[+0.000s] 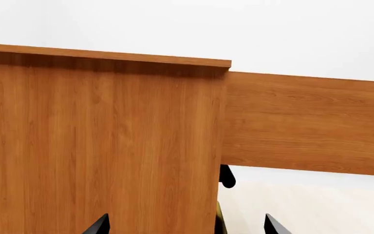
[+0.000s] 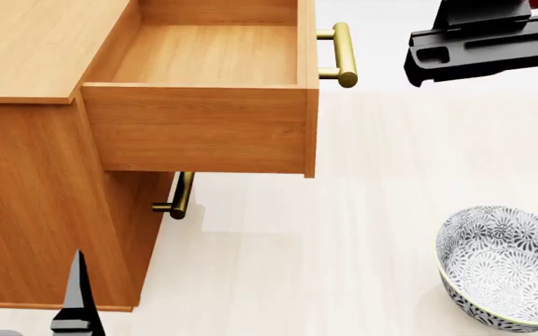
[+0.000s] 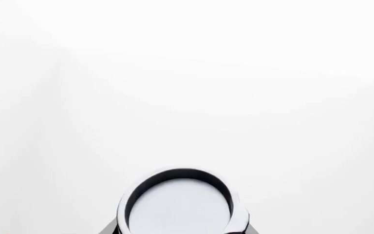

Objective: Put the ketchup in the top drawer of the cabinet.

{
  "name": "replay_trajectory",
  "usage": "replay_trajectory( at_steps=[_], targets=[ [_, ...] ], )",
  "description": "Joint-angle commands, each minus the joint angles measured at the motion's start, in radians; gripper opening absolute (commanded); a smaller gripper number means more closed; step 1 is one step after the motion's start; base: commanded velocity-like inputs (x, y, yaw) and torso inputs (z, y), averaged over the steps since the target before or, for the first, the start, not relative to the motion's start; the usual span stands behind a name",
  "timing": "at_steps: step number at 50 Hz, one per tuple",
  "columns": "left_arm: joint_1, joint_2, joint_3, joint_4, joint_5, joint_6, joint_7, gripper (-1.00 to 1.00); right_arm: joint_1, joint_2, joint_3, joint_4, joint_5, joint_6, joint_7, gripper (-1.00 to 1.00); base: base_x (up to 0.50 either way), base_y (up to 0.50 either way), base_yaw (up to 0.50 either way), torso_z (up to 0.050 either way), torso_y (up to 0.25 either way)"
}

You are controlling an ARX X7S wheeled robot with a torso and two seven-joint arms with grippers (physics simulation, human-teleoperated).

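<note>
Simulated kitchen floor, seen from my head: the cabinet stands on the pale floor at my left, its flat top ending in a sharp corner above the pulled-out top drawer. The drawer's wooden bed lies bare inside its four walls, open from above. Its brass bar handle juts toward my right gripper. That gripper hangs in the air just beyond the handle, apart from it and short of the drawer's front edge.

My right fingers are clamped on the ketchup. My right wrist view shows only its silver lid and dark rim against a blank white wall. In the head view only a red sliver of the can shows at the frame's top corner, so no lettering can be read.

The lower drawer sits closed, its own brass handle under the open drawer's shadow. Bare floor runs from the cabinet's foot to the grey-patterned bowl, which sits well apart from the cabinet.

My left gripper waits low beside the cabinet's side panel, its black fingertips spread apart and holding nothing.
</note>
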Motion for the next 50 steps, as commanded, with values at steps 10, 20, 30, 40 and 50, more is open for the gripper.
replay_trajectory(
  at_steps=[10,20,30,40,50],
  targets=[
    [-0.011,0.001,0.006,-0.015,-0.004,0.001,-0.005,1.0,0.093,-0.169,-0.134,0.199,-0.181,-0.014,-0.129,-1.0,0.0,0.0,0.0,0.0,0.0],
    [-0.02,-0.001,0.009,-0.015,-0.009,-0.007,-0.008,1.0,0.149,-0.257,-0.193,0.305,-0.245,-0.028,-0.186,-1.0,0.0,0.0,0.0,0.0,0.0],
    [-0.022,0.001,0.012,-0.03,-0.011,0.003,-0.007,1.0,0.193,-0.332,-0.243,0.398,-0.299,-0.049,-0.236,-1.0,0.0,0.0,0.0,0.0,0.001],
    [-0.027,0.001,0.015,-0.037,-0.013,0.006,-0.008,1.0,0.231,-0.406,-0.28,0.514,-0.34,-0.081,-0.292,-1.0,0.0,0.0,0.0,0.0,0.0],
    [-0.035,0.001,0.018,-0.046,-0.015,0.006,-0.008,1.0,0.276,-0.501,-0.324,0.681,-0.392,-0.133,-0.371,-1.0,0.0,0.0,0.0,0.0,0.0]
  ],
)
